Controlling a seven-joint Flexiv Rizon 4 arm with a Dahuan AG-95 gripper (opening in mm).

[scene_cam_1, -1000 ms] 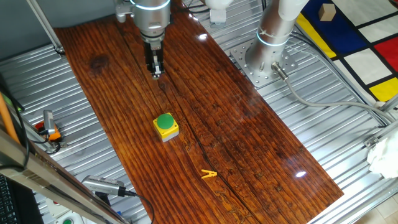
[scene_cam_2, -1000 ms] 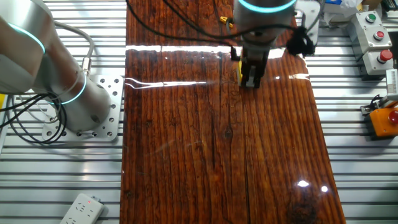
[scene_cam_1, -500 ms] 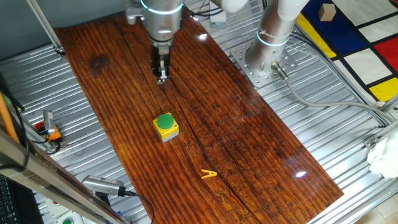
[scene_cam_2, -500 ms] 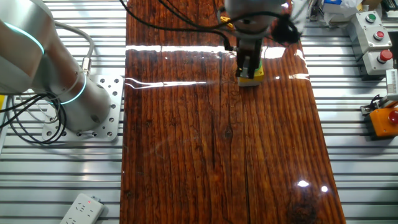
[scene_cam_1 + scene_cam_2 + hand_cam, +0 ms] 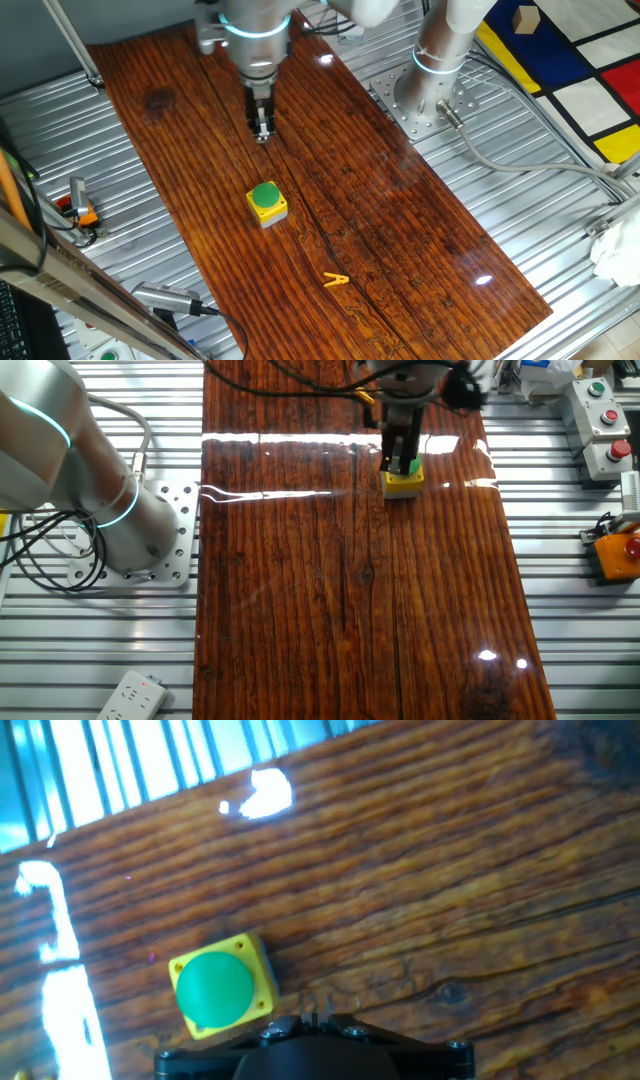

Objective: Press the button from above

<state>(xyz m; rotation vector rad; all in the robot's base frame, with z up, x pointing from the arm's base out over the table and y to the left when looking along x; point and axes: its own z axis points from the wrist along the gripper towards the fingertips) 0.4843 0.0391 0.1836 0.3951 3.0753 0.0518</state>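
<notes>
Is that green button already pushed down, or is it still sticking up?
Still up, as far as I can tell. The green button domes above its yellow box, and the gripper hangs apart from it, not touching.

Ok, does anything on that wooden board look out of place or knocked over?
Only the yellow clothespin, a stray lying flat near the board's edge. The button sits upright and looks undamaged.

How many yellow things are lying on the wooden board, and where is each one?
2. The button, green dome in a yellow box, sits near the middle of the board, apart from the gripper. The clothespin lies nearer the board's front edge. None seems hidden.
</notes>
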